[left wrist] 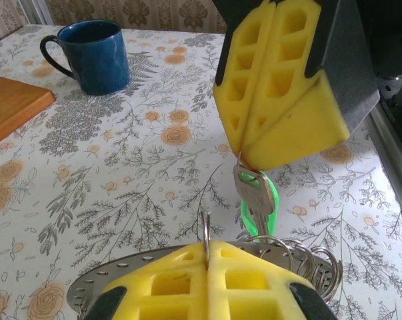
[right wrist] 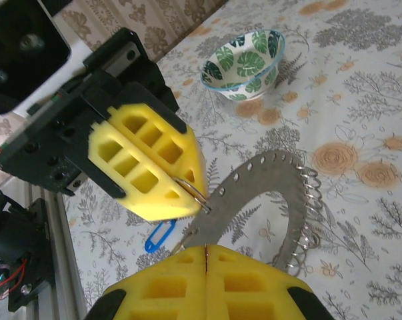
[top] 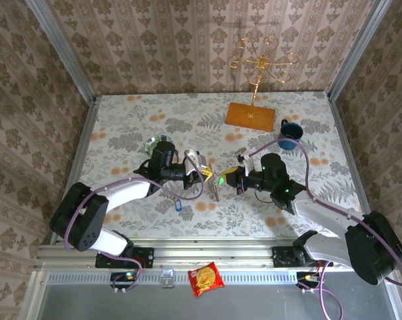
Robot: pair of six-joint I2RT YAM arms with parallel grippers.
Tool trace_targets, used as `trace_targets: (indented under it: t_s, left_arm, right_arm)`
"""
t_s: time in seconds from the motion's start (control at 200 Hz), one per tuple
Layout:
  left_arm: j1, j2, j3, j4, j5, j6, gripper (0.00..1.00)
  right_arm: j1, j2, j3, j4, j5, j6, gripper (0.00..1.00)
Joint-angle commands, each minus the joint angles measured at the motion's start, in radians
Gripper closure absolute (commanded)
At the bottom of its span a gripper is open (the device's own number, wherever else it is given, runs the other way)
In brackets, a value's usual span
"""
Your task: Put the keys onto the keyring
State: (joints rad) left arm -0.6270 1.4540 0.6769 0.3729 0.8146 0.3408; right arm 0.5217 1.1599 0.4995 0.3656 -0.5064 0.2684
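- Hanging straight down from the right gripper, whose jaws were pressed together on its top end, the green key had its long axis upright.
- The left gripper had its jaws pressed together too, pinching a thin wire loop at the edge of the keyring, a flat grey ring with wire coils along 1 side.
- The 2 grippers met tip to tip over the middle of the table, so the green key hung just right of the pinched loop and close above the keyring.
- The blue key lay flat on the table, nearer than both tips and to their left, closer to the left arm.
- The next move probably turned on bringing the green key's top end leftward to the loop.
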Motion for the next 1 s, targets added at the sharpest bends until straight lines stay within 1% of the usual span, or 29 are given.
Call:
trace_targets:
  t_s: [0.0,0.27,0.69,0.995]
  left_arm:
    - [-0.004,0.009,0.032,0.032,0.031,-0.029,1.0]
    - [-0.004,0.015,0.041,0.021,0.035,-0.039,1.0]
    - [-0.005,0.02,0.042,0.02,0.042,-0.04,1.0]
    - [-0.005,0.021,0.041,0.019,0.044,-0.036,1.0]
  right_arm:
    - [0.009,0.023,0.049,0.055,-0.023,0.006,1.0]
    - [0.027,0.071,0.083,0.047,-0.02,-0.01,1.0]
    - [0.046,0.103,0.099,0.044,0.007,-0.008,1.0]
    - [0.052,0.101,0.092,0.04,0.085,0.02,1.0]
